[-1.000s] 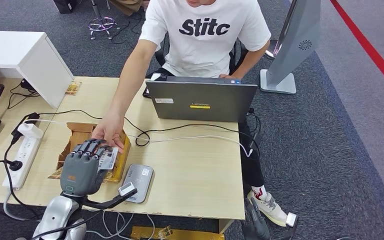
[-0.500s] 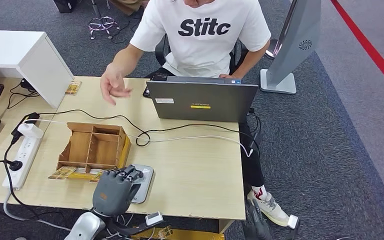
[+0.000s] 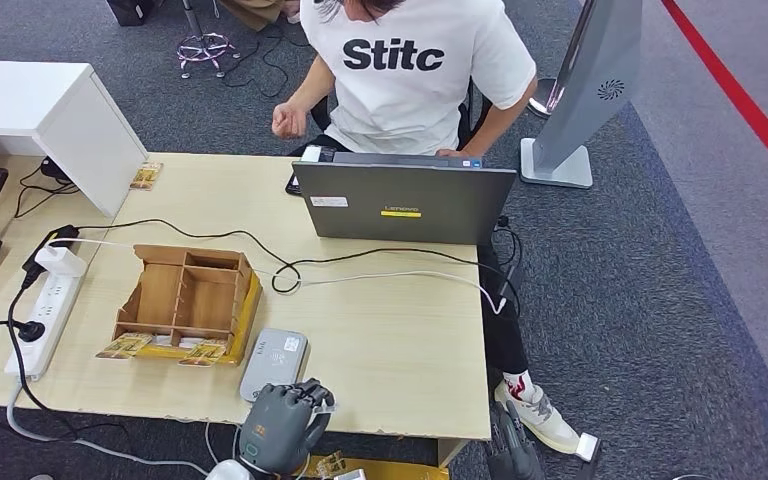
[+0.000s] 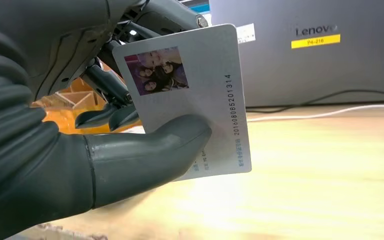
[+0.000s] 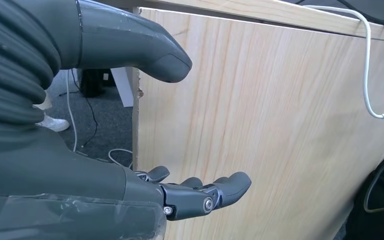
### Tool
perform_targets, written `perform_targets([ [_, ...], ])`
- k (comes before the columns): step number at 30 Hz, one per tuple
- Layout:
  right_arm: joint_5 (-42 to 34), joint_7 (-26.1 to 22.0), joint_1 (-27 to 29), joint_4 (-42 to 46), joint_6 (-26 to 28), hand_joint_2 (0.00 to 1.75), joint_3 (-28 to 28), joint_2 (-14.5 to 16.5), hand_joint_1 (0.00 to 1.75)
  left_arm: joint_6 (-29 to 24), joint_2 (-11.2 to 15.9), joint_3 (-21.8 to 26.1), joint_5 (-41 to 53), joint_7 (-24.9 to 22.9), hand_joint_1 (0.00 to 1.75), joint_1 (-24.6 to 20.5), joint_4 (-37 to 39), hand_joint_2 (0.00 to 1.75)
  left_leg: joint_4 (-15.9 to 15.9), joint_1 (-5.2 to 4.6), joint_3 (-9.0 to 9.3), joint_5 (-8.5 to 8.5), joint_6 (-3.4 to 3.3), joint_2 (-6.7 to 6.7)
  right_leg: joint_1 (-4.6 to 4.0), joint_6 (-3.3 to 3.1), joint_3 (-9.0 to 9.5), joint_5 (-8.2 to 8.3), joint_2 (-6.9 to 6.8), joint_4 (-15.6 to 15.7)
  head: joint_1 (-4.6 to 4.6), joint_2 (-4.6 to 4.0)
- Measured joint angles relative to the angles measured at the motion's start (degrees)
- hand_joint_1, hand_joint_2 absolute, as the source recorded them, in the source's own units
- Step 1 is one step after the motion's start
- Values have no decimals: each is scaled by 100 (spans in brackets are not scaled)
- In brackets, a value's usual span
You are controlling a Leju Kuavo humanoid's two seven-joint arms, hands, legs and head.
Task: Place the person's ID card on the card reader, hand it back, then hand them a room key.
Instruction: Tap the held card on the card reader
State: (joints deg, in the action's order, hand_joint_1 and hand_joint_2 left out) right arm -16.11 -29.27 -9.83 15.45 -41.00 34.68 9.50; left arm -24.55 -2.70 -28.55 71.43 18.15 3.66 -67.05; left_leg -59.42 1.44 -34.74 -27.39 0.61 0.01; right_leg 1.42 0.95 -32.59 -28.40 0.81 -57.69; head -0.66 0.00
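My left hand (image 3: 280, 432) hovers at the table's front edge, just in front of the silver card reader (image 3: 274, 362). It pinches the ID card (image 4: 190, 95) between its thumb (image 4: 145, 150) and its fingers; the card is white with a photo and a number along one edge, and it is held upright above the tabletop. The person in a white T-shirt (image 3: 410, 70) sits behind the laptop with one hand (image 3: 287, 120) raised near their chest. Small printed cards (image 3: 125, 346) lie at the front of the wooden divided box (image 3: 188, 295). My right hand (image 5: 105, 185) hangs beside the desk's wooden side panel, fingers apart and empty.
A grey laptop (image 3: 402, 203) stands at the table's far side, with black and white cables (image 3: 360, 270) across the middle. A power strip (image 3: 45, 300) lies at the left. A white cabinet (image 3: 50, 120) sits at the far left, and a grey stand (image 3: 580, 90) on the floor at the right.
My left hand has moved with the ID card from the wooden box rightward and back to the table's front edge. The person's hand let go of the card and drew back to their chest.
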Motion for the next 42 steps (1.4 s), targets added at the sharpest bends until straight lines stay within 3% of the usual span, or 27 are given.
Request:
perform_targets([
  [11,13,14,4,0,-5,175,1,-5,0,-233,4,-34,-10,-155,175,-40,149,175,0,0,1,0,0,0,0,0,0,0,0,0,0,0],
  [28,40,70,-5,0,-2,175,-1,-5,0,-142,173,796,328,-127,175,-120,-1292,175,0,0,0,0,0,-1,0,0,2,0,-1,-2,0,0],
  [42,119,150,-22,0,2,175,-90,-5,0,-20,186,928,539,-210,175,-328,-75,175,0,0,0,1,0,0,0,0,2,0,0,-2,0,0],
])
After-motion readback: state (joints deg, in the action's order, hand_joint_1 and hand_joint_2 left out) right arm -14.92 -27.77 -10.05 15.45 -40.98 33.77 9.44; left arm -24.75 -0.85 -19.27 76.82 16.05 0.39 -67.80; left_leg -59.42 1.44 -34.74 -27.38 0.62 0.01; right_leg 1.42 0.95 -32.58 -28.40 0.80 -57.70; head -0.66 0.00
